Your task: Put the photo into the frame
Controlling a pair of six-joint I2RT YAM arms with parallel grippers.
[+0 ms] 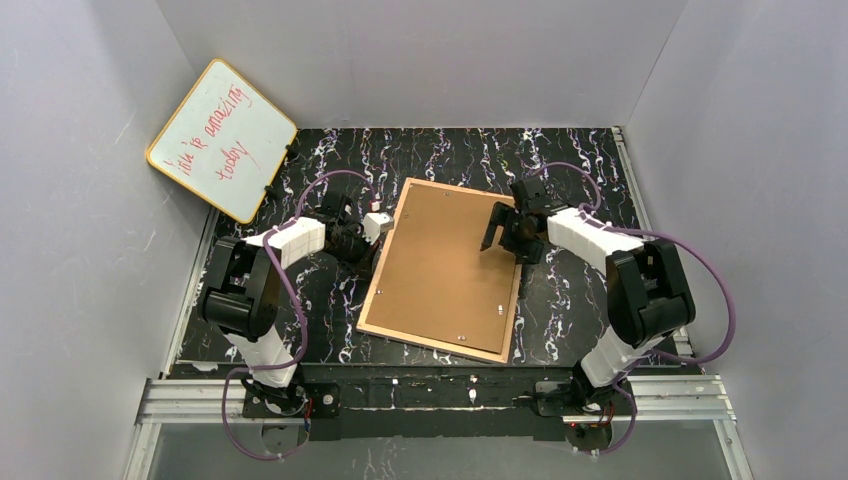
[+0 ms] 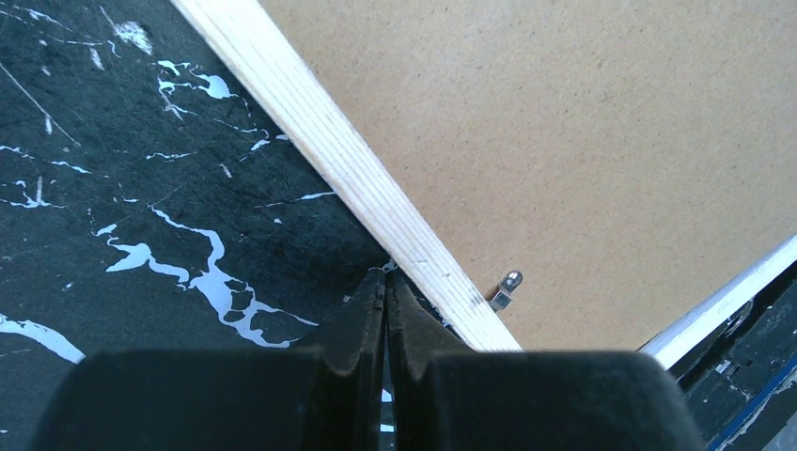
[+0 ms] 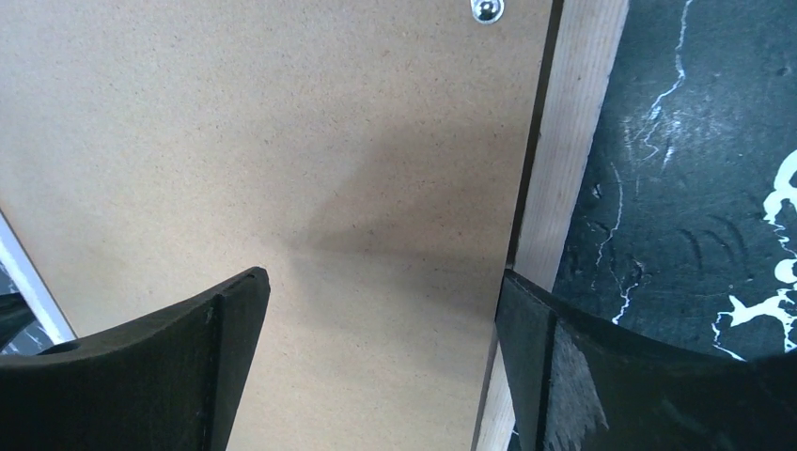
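I find the frame (image 2: pixel 343 162) lying flat and back-up on the black marbled counter (image 1: pixel 560 170), turned slightly askew, its tan wood rim uppermost. A plain brown backing board (image 1: pixel 445 265) sits inside that rim and covers the whole opening. Whether the photo lies beneath the board, I cannot tell from any view. The left pincer (image 2: pixel 386 282) is at the frame's left edge, its two fingers pressed together with nothing between them. Their tips are on the counter side of the wood rim, right against it. A small metal tab (image 2: pixel 506 287) stands on the board just inside the rim at that spot. The right pincer (image 3: pixel 381 282) is over the frame's right half, fingers spread wide apart and gripping nothing. One finger is above the board, the other above the right rim. Whether either finger touches the surface, I cannot tell. A round-headed screw (image 3: pixel 486 9) shows in the board close to the right rim. A yellow-rimmed whiteboard (image 1: pixel 222 140) with red writing leans against the wall, well apart from the frame, beyond its far-left corner.
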